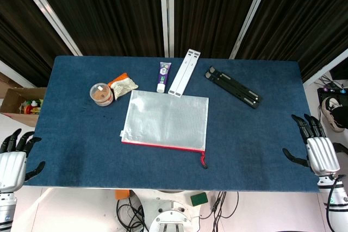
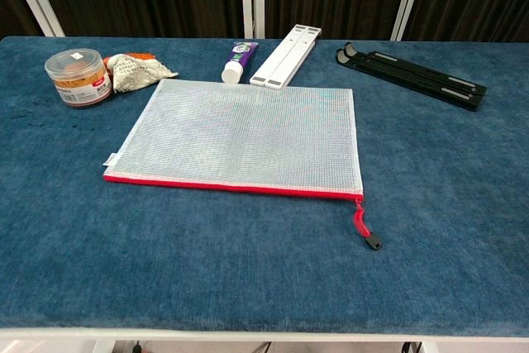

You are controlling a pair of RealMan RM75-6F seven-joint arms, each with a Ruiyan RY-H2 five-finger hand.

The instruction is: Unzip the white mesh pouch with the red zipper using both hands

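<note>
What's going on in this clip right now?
Nothing is being handled yet. The white mesh pouch with the red zipper lies flat and zipped on the blue table, its red pull tab at the near right corner. The left robot hand and right robot hand hover open at the table's edges.

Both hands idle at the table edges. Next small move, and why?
Probably bring the right hand in toward the red pull tab: it trails off the pouch at that hand's side, zipper closed, and both hands are open and far off.
</note>
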